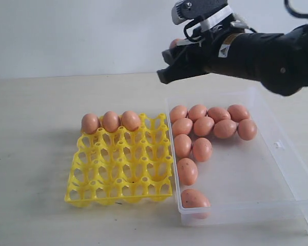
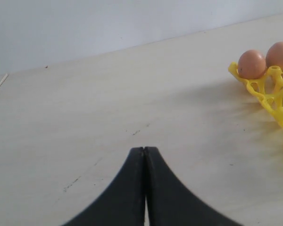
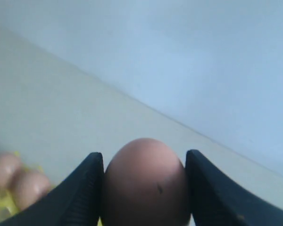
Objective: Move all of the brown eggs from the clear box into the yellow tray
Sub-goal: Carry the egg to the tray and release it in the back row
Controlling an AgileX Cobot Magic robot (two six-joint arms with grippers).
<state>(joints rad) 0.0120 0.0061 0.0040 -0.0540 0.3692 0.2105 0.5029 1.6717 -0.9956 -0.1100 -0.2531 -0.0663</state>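
Clamped on a brown egg (image 3: 144,186), the right gripper (image 1: 169,66) hangs high; the empty far-right cup (image 1: 155,123) of the yellow tray (image 1: 118,171) lies below, slightly leftward.

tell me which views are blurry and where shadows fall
Right wrist view: the gripped egg is soft, the tray eggs behind it blurred; left wrist view: sharp, faint shadow beside the yellow tray; exterior view: even light, soft shadow beside the tray.

R pincer (image 3: 144,155) aloft, tight on brown egg (image 3: 145,188); L pincer (image 2: 144,149) closed, well above the table.
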